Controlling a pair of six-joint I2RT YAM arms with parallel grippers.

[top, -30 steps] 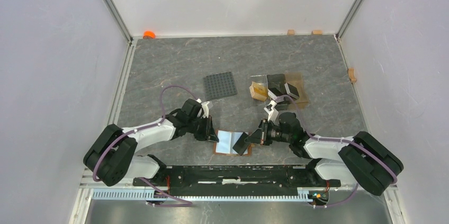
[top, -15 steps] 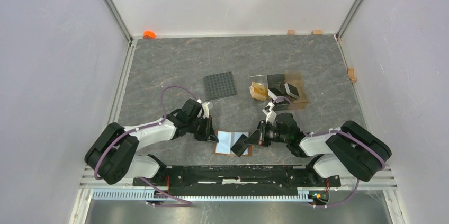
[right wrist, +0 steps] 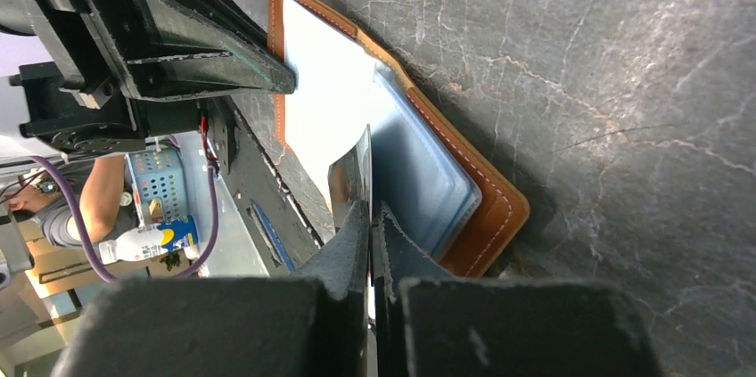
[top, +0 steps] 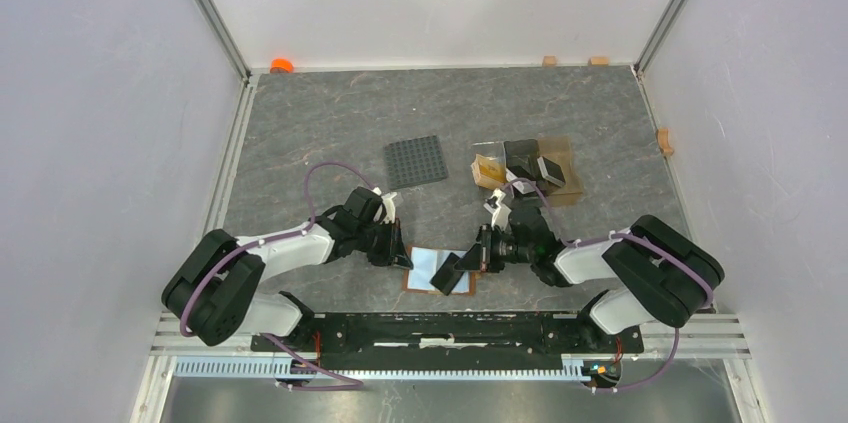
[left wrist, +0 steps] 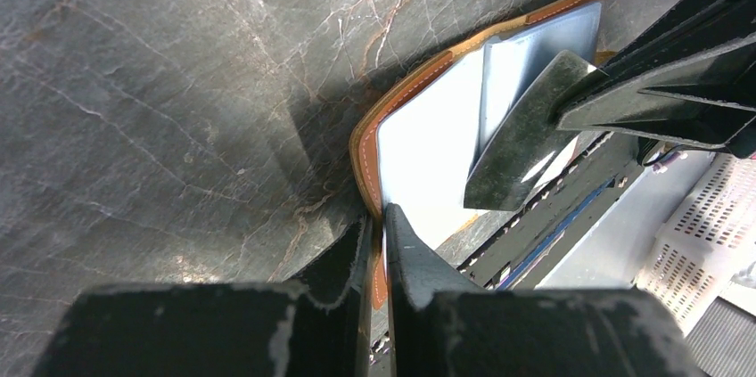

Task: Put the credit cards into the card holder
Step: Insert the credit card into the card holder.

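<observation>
The card holder (right wrist: 486, 217) lies opened flat on the grey marbled tabletop (top: 330, 113), close to its near edge and between the two arms, its tan stitched leather rim framing pale, light blue inner faces. Over its right half a dark card (left wrist: 521, 136) stands tilted, its lower edge down against the pale lining near the middle fold; whether that edge is already inside a slot cannot be told. The right gripper (right wrist: 370, 217) has its fingers pressed tight together on the outer end of this card, reaching in low from the right. The left gripper (left wrist: 376, 230) comes in from the other side, its fingers nearly closed and pinching the holder's left leather edge, one finger on top and one below. Farther back on the tabletop, well apart from the holder, a dark grey studded plate (top: 417, 161) lies flat, and to its right an amber-tinted stand (top: 490, 171) sits with more dark cards (top: 530, 165) just beside it.
</observation>
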